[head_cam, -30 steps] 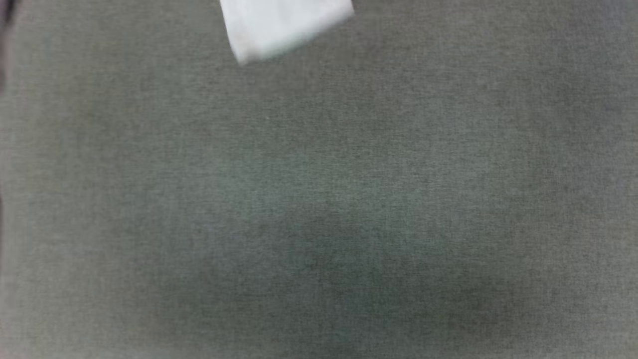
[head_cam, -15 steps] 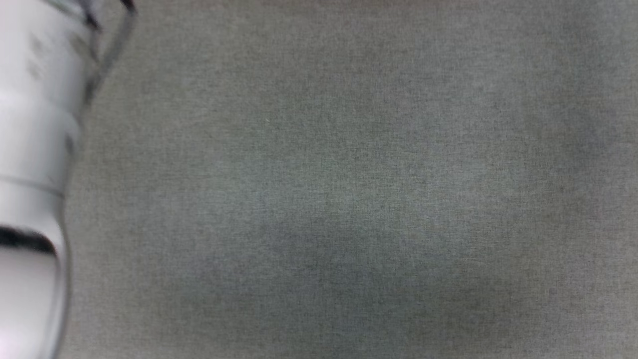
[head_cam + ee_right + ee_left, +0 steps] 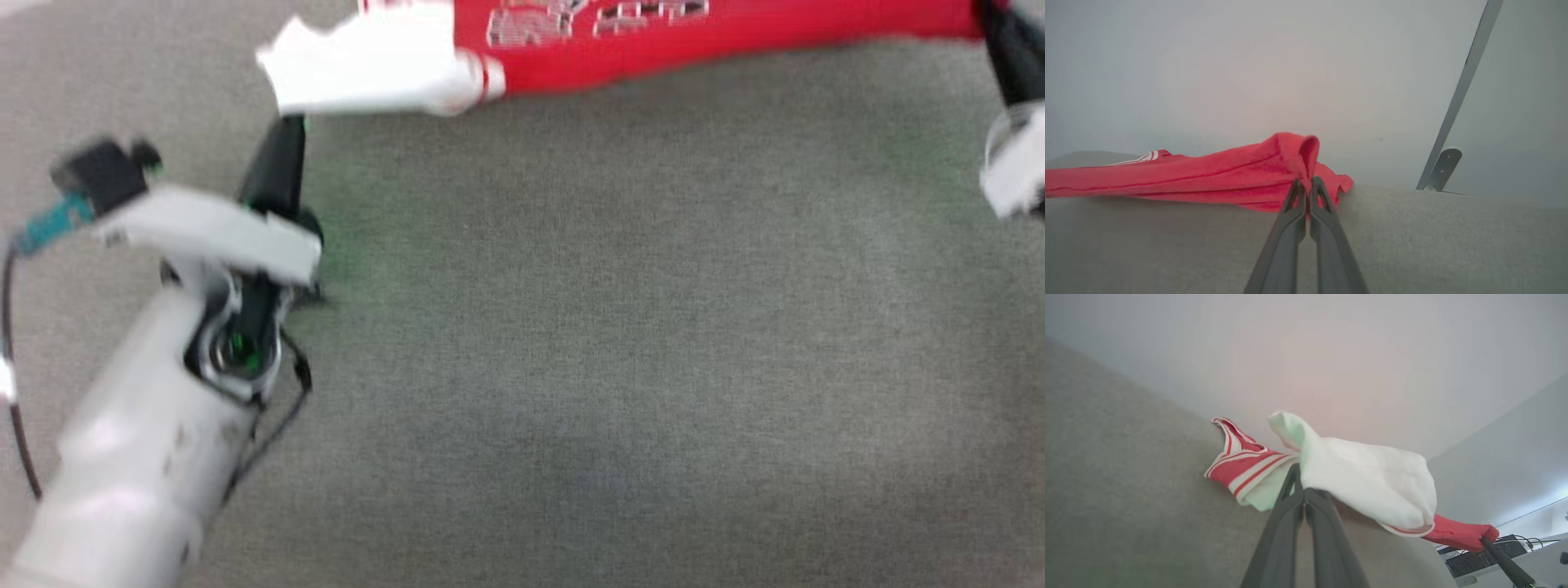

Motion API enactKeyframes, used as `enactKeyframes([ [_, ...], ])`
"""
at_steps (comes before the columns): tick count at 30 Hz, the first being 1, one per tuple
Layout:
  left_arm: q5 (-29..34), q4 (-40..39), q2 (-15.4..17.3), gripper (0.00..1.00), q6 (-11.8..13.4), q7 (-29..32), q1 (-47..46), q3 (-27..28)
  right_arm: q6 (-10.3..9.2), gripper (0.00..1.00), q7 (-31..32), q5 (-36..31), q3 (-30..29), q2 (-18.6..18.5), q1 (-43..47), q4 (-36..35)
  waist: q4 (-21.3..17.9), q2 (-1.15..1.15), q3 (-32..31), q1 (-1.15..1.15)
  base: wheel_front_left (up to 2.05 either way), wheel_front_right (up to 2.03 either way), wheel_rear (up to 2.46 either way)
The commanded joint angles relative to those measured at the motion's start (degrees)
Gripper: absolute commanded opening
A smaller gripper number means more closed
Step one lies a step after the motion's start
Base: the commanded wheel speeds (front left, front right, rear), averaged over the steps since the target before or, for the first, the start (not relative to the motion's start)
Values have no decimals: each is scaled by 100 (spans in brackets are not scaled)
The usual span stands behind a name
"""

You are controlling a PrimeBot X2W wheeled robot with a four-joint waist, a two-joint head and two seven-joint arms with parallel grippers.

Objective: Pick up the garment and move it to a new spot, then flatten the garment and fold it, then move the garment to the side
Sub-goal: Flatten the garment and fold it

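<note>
Grey cloth covers the desk [image 3: 571,327]; left gripper [image 3: 1299,479] pinches the white sleeve [image 3: 1367,482]; the garment [image 3: 694,37] stretches along the far edge; right gripper [image 3: 1306,183] clamps its red corner [image 3: 1306,151]; flattening seems underway, while folding and moving aside remain.

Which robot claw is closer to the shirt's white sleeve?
Left. The left gripper is shut on the garment at its white sleeve; the right gripper pinches the far red end.
</note>
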Motion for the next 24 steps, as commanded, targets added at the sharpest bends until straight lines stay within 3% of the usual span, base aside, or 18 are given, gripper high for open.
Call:
enactKeyframes([
  [1,66,-253,50,0,71,-45,368,75,-11,0,76,74,-104,-162,412,-328,-4,0,-226,0,0,0,0],
  [9,473,-2008,235,0,763,-66,2407,624,-11,0,735,21,-872,-403,2498,-2084,-223,0,-675,0,0,0,0],
  [18,676,-4107,266,0,1642,-69,4521,1342,-11,0,1602,-465,-2090,96,4249,-3752,-393,0,-778,0,0,0,0],
  [24,1019,-4909,431,0,2001,-53,5051,1315,-11,0,2142,-711,-2652,491,4881,-4626,-381,0,-681,0,0,0,0],
])
